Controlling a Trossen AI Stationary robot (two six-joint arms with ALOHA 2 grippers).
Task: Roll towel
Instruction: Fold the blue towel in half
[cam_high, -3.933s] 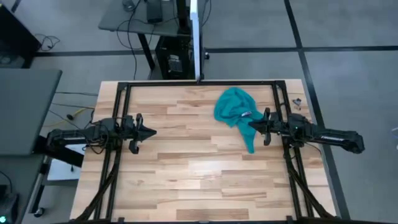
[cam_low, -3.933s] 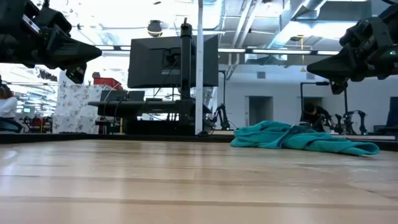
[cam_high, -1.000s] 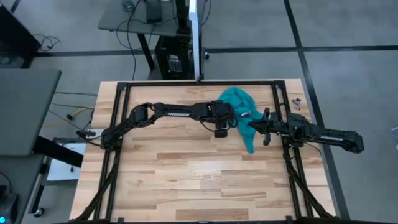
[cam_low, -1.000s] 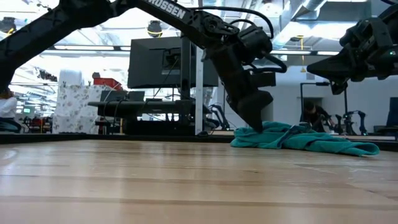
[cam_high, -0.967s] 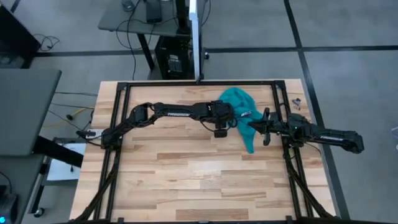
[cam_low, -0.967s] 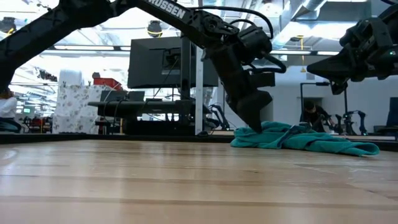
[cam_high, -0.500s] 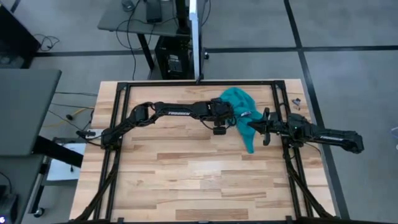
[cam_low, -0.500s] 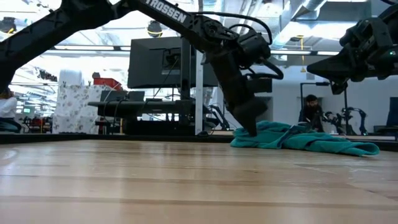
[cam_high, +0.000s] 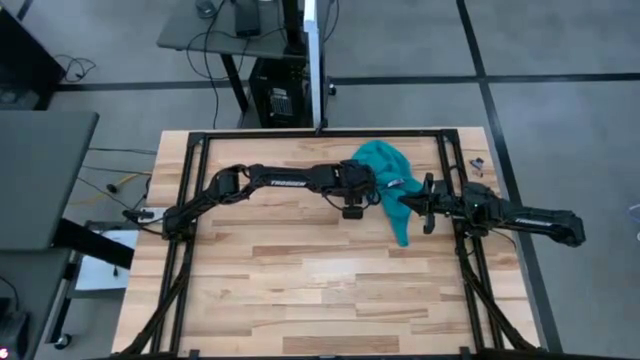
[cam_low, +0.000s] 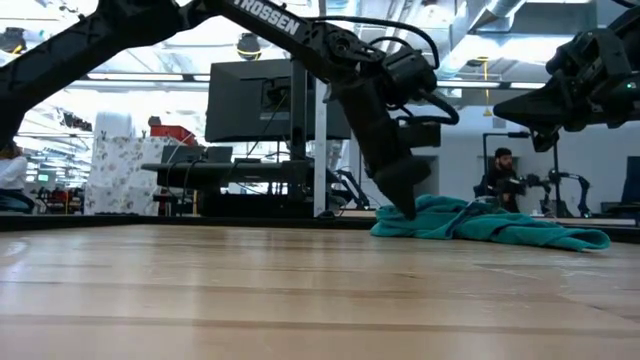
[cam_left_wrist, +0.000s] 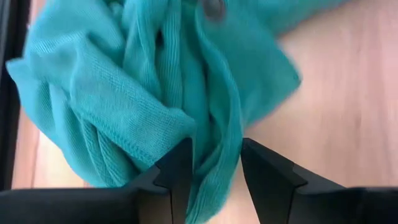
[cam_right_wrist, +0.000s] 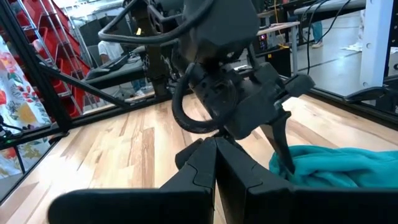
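currently the wooden table (cam_high: 300, 260) carries one task item, the towel (cam_high: 378, 170), a teal cloth lying crumpled in a loose heap at the far right part of the surface, with a narrow tail trailing toward the near edge beside the right arm. the left arm reaches across the table from its own side, and the left gripper (cam_left_wrist: 214, 163) is down at the heap's left edge; compared with a few seconds ago, when this arm was parked at the left side of the table, it has crossed over and descended onto the cloth. in the left wrist view the two fingers (cam_left_wrist: 176, 169) stand slightly apart with a ridge of bunched fabric between them, and over the last second the gap has narrowed a little, which suggests a pinch is being formed but is not yet firm. the heap itself has not changed shape. the right gripper (cam_right_wrist: 216, 163) hangs above the table just right of the towel, fingers pressed together on nothing, unmoved. judgement: rolling has not begun; the cloth must first be pulled flat.
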